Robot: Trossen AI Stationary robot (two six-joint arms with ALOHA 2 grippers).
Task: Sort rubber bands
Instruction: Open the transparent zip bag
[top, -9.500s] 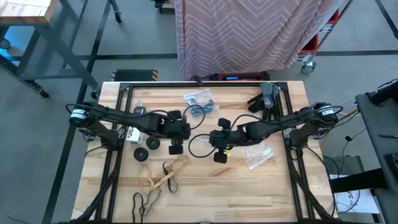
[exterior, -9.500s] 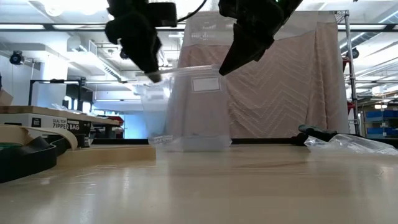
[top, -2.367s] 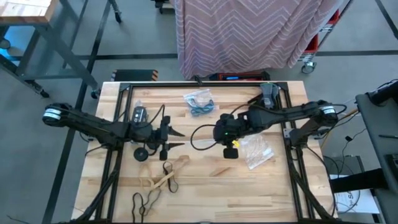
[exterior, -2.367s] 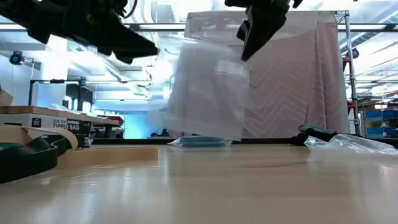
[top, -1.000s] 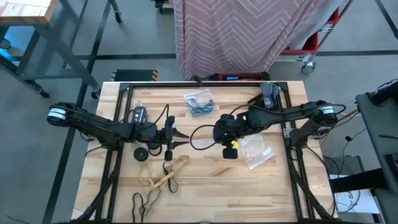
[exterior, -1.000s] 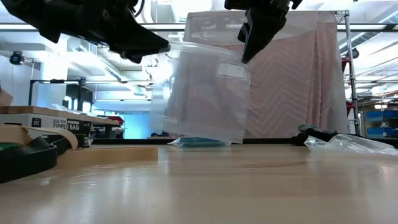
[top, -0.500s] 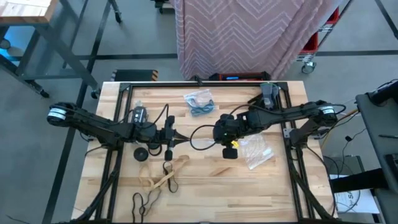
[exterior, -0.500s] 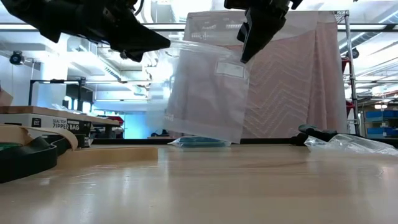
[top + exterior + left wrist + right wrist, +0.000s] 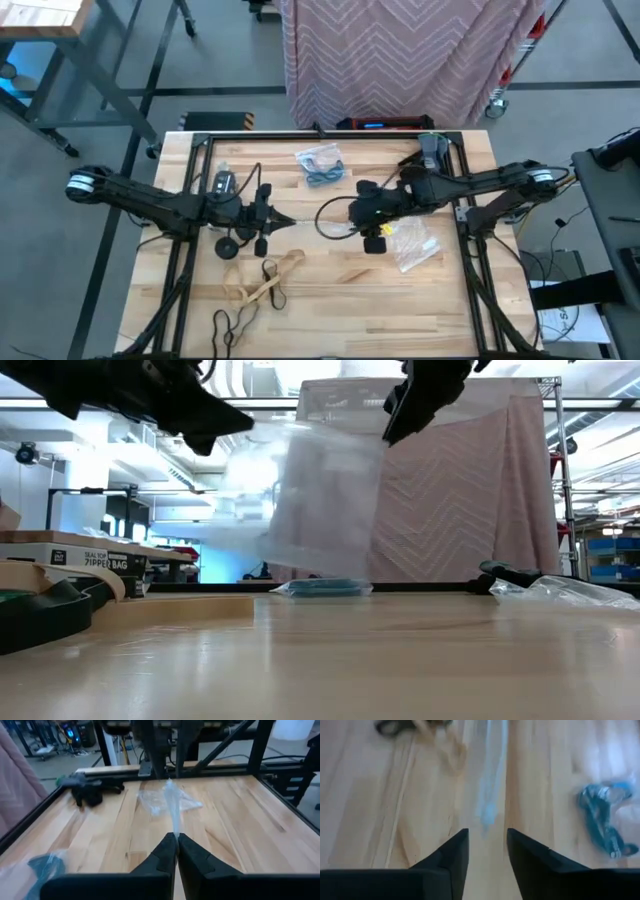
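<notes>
Left gripper [image 9: 176,838] pinches top edge of clear bag [image 9: 320,500], hanging mid-table. Right gripper [image 9: 487,839] fingers spread, bag's edge between them. Tan rubber bands [image 9: 262,285] at 6 o'clock of left gripper; black rubber bands [image 9: 228,325] at 7

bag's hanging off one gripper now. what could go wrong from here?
1. The left gripper is shut on just the edge of the clear bag, while the right gripper stands open around its other edge. The bag may slip or swing.
2. One-sided, its mouth probably hangs closed, so loading bands could fail.
3. The tan rubber bands and black rubber bands lie loose below; a dropped bag might land on them.
</notes>
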